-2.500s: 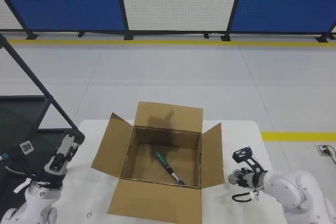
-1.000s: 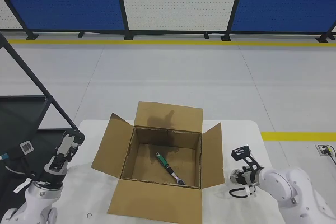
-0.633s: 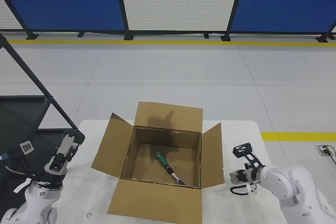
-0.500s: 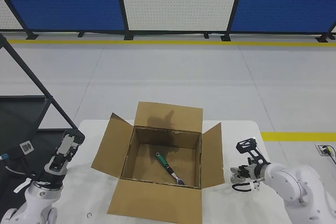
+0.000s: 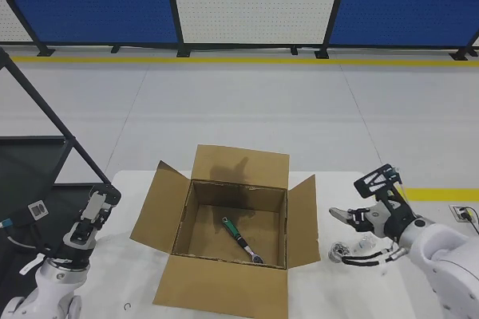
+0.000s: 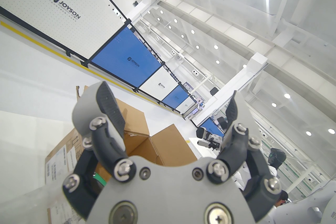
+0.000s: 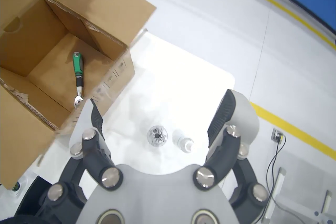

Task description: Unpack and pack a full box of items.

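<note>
An open cardboard box (image 5: 231,275) stands mid-table, flaps spread. Inside lies a ratchet wrench with a green handle (image 5: 241,239), also seen in the right wrist view (image 7: 78,70). Right of the box, two small items rest on the white table: a clear round piece (image 7: 157,136) and a small white bottle (image 7: 183,143). My right gripper (image 5: 351,237) hovers open above them, nothing between its fingers (image 7: 160,107). My left gripper (image 5: 102,203) sits left of the box, open and empty, pointing upward (image 6: 169,92).
A black rack frame (image 5: 32,104) stands beyond the table's left edge. A small ring-like bit (image 5: 126,306) lies near the front left. Bare table surface (image 5: 144,263) spreads between the left arm and the box. A cable (image 7: 273,156) lies on the floor right of the table.
My right gripper has risen from the tabletop beside the box and shifted right, leaving the clear piece on the table. The left arm has kept still.
</note>
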Tool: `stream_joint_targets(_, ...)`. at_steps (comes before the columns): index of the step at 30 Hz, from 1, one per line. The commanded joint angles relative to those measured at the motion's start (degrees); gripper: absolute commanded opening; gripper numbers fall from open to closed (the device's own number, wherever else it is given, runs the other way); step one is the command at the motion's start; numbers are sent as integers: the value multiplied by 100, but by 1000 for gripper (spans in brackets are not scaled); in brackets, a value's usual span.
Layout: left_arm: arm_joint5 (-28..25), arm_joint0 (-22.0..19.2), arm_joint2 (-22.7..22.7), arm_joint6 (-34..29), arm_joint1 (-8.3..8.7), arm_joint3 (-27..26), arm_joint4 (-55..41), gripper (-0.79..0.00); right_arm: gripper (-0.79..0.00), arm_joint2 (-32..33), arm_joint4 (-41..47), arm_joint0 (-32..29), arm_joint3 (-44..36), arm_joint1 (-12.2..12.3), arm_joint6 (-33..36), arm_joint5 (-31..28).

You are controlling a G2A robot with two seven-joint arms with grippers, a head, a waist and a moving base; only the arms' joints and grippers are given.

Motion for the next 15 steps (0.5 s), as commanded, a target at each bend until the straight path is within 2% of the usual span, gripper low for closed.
stream_joint_targets(1,0,0,0,0,0,0,0,0,0,-278,134,245,-62,-24,-107,-25)
stream_joint_targets(7,0,0,0,0,0,0,0,0,0,-1470,114,1212,252,-154,-98,69)
stream_joint_targets(15,0,0,0,0,0,0,0,0,0,-3167,204,2632,1426,-528,-159,408)
